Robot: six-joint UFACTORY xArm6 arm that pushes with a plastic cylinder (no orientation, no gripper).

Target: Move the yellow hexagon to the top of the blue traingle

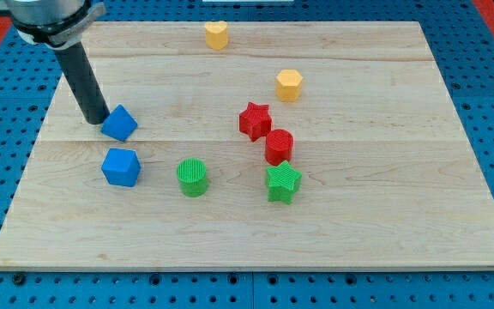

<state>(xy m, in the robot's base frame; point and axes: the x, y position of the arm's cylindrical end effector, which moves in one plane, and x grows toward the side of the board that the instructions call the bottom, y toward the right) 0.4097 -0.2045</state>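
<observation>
1. Rod: my tip (pixel 96 118) rests on the worktop (pixel 384 223), touching the blue triangle (pixel 120 123) at its left.
2. Yellow hexagon (pixel 289 84) lies well apart, toward the view's right.
3. Fingers: none fitted, only the tip.

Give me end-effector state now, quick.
No gripper: my tip holds nothing and sits at the left edge of the blue triangle.

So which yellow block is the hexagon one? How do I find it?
Start at the wooden board and find the red star near its middle. Just up and to the view's right sits the yellow hexagon. The other yellow block, by the top edge, looks heart-shaped, not six-sided.
</observation>
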